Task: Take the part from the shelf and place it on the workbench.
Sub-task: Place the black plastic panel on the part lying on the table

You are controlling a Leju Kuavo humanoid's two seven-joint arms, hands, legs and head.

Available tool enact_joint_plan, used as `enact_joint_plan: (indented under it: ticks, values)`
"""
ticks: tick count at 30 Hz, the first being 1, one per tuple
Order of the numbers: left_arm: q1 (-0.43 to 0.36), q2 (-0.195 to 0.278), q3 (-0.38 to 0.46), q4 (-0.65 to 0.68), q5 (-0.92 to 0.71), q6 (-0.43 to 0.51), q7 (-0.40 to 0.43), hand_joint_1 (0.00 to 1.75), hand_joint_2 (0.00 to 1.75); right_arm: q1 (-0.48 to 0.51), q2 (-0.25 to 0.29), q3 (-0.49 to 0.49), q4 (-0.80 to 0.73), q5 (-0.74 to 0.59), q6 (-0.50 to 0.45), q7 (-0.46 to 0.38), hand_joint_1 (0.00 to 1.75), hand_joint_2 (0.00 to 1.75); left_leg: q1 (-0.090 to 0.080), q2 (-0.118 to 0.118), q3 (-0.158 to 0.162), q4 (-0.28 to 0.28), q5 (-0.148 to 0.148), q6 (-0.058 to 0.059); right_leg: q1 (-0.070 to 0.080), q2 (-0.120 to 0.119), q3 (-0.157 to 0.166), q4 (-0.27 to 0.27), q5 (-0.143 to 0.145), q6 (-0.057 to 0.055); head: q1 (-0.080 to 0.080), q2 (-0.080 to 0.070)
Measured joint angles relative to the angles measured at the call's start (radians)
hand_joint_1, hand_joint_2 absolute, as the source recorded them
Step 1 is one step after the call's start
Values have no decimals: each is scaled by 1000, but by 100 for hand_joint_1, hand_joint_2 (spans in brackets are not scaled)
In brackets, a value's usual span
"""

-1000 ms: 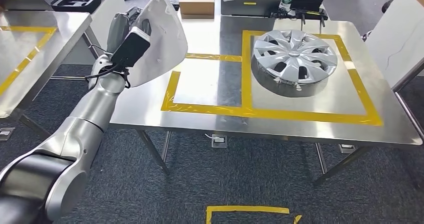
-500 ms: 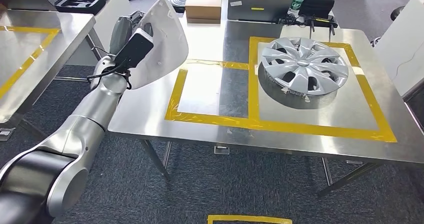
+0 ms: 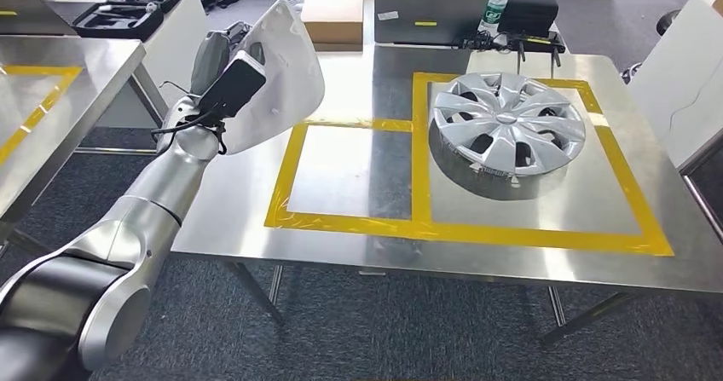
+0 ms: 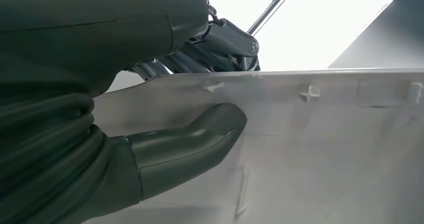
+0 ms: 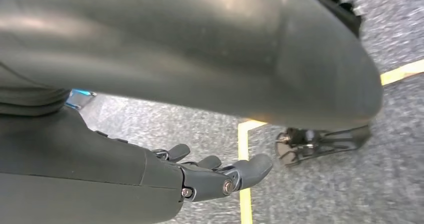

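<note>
Head view: my left hand (image 3: 223, 47) holds the white part (image 3: 281, 74) raised over the counter's (image 3: 256, 219) far-left corner, next lower it into the taped square (image 3: 341, 164); left wrist: thumb (image 4: 195, 139) pressed on part; right wrist: right hand (image 5: 210, 176) hangs empty, fingers loosely apart.

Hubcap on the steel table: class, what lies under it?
The hubcap rests on the table, inside the larger yellow tape square. A dark ring shows beneath its rim; the table under its middle is covered.
</note>
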Motion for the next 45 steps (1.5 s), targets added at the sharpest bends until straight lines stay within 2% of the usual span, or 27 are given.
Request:
enact_joint_plan:
  ticks: [3, 5, 6, 8, 9, 10, 11, 13, 14, 15, 18, 20, 23, 24, 25, 26, 28, 30, 33, 35, 36, 39, 40, 41, 43, 44, 45]
  values:
    - [-3, -5, -1, 4, -4, 0, 0, 175, 175, -3, 0, 0, 0, -1, 0, 0, 0, 0, -1, -4, 13, -16, -19, 16, 0, -1, 5, -2, -11, 17, 1, 0]
    - [-5, -13, -1, 5, -6, 0, -1, 175, 175, -3, -1, 0, 0, -3, 0, -1, 0, 0, 5, -6, 25, -21, -25, 28, 0, -4, -15, 46, -35, 29, 5, 0]
    - [-6, -18, -2, 6, -8, 0, -1, 175, 175, -2, -2, 0, 0, -4, 0, -1, 0, 0, 7, -6, 31, -23, -30, 33, -2, -5, -48, 104, -56, 34, 7, 0]
    - [0, -28, -5, 11, -14, -2, 1, 175, 175, -2, -1, 0, 0, -5, -1, -3, 0, 0, 7, -7, 41, -23, -41, 37, -4, -5, -142, 246, -97, 42, 11, 0]
    - [5, -33, -6, 13, -17, -4, 3, 175, 175, -1, -1, 0, 0, -5, -1, -4, 0, 0, 7, -7, 47, -23, -47, 37, -5, -6, -181, 290, -97, 43, 12, 0]
    - [11, -37, -7, 15, -20, -5, 4, 175, 175, 0, -2, 0, 0, -5, -2, -5, 0, 0, 7, -7, 55, -22, -54, 36, -5, -6, -201, 295, -75, 43, 12, 0]
    - [15, -42, -8, 18, -22, -6, 4, 175, 175, 1, -2, 0, 0, -5, -3, -5, 0, 0, 7, -8, 64, -21, -61, 34, -5, -6, -199, 258, -33, 42, 13, 0]
    - [18, -51, -10, 22, -25, -7, 5, 175, 175, 3, -3, 0, 0, -5, -5, -6, 0, 0, 5, -8, 83, -19, -79, 28, -3, -7, -153, 114, 66, 34, 13, 0]
    - [18, -55, -12, 24, -26, -8, 5, 175, 175, 3, -4, -1, 0, -5, -6, -6, 0, 0, 4, -9, 89, -18, -87, 23, -1, -7, -128, 54, 92, 29, 14, 0]
    - [19, -59, -13, 26, -28, -9, 4, 175, 175, 3, -4, -1, 0, -4, -8, -6, 0, 0, 2, -10, 93, -18, -94, 18, 1, -7, -112, 17, 101, 24, 14, 0]
    - [23, -71, -20, 33, -35, -15, 4, 175, 175, 2, -3, -2, 0, -1, -9, -5, 0, 0, 1, -11, 101, -23, -105, 2, 1, -7, -97, 0, 88, 7, 14, 0]
    - [25, -78, -24, 35, -39, -19, 4, 175, 175, 3, -3, -2, 0, -1, -9, -6, 0, 0, 2, -7, 85, 18, -126, -8, -4, -8, -84, -6, 81, -6, 12, 0]
    - [33, -85, -32, 43, -45, -29, 12, 175, 175, 2, -3, -3, 0, -1, -6, -8, 0, 0, 4, -3, -24, 205, -189, -16, -4, -7, -66, -8, 65, -19, 9, 0]
    - [40, -86, -36, 47, -48, -33, 16, 175, 175, 2, -3, -3, 0, 0, -4, -9, 0, 0, 5, -3, -60, 252, -192, -18, -4, -6, -59, -7, 59, -20, 9, 0]
    - [46, -88, -39, 51, -50, -36, 21, 175, 175, 2, -3, -3, 0, 0, -2, -10, 0, 0, 6, -2, -80, 266, -176, -18, -4, -4, -51, -6, 51, -19, 8, 0]
    - [51, -90, -43, 55, -52, -38, 24, 175, 175, 4, -3, -3, 0, 1, -1, -12, 0, 0, 6, -2, -81, 239, -140, -17, -4, -2, -40, -5, 43, -17, 8, 0]
    - [55, -92, -47, 61, -56, -39, 31, 175, 175, 7, -3, -3, 0, 1, 0, -18, 0, 0, 6, 0, -38, 108, -47, -11, -4, -1, -20, -3, 26, -11, 8, 0]
    - [55, -94, -49, 66, -57, -40, 38, 175, 175, 6, -3, -3, 0, 1, 0, -22, 0, 0, 3, 1, 3, 6, -11, -2, -2, 0, -11, -1, 12, 0, 7, 0]
    - [58, -99, -51, 69, -56, -42, 45, 175, 175, 3, -4, -3, -1, 2, 1, -24, 0, 0, -1, -2, 14, -14, -25, 15, -1, -1, -7, -5, 2, 18, 8, 0]
    - [57, -101, -52, 69, -56, -42, 45, 175, 175, 4, -5, -3, -1, 2, 1, -23, 0, 0, 4, -4, 26, -19, -30, 27, -2, -4, -12, 23, -14, 30, 9, 0]
    - [56, -102, -52, 69, -56, -42, 46, 175, 175, 4, -6, -3, -1, 2, 1, -23, 0, 0, 7, -4, 32, -22, -33, 32, -2, -5, -33, 66, -33, 36, 11, 0]
    - [60, -104, -54, 75, -47, -52, 59, 175, 175, 4, -6, -3, -1, 6, 1, -24, 0, 0, 8, -3, 45, -22, -45, 38, -6, -6, -161, 268, -97, 48, 15, 0]
    - [63, -104, -54, 78, -42, -60, 66, 175, 175, 5, -6, -3, -1, 9, 2, -24, 0, 0, 8, -3, 50, -21, -50, 37, -7, -6, -191, 298, -90, 49, 15, 0]
    - [66, -104, -54, 81, -37, -67, 73, 175, 175, 7, -7, -3, -1, 12, 3, -24, 0, 0, 9, -4, 56, -20, -56, 35, -9, -7, -200, 287, -64, 49, 16, 0]
    - [70, -104, -54, 87, -30, -79, 82, 175, 175, 9, -8, -3, -1, 17, 6, -25, 0, 0, 10, -5, 71, -17, -70, 28, -11, -8, -161, 156, 32, 47, 16, 0]
    - [70, -104, -54, 89, -31, -83, 88, 175, 175, 10, -9, -3, -1, 20, 8, -25, 0, 0, 9, -6, 76, -14, -78, 22, -10, -8, -134, 87, 65, 44, 17, 0]
    - [70, -104, -54, 92, -33, -86, 96, 131, 175, 10, -9, -3, -1, 22, 10, -27, 0, 0, 7, -8, 79, -13, -85, 16, -9, -8, -113, 35, 86, 39, 18, 0]
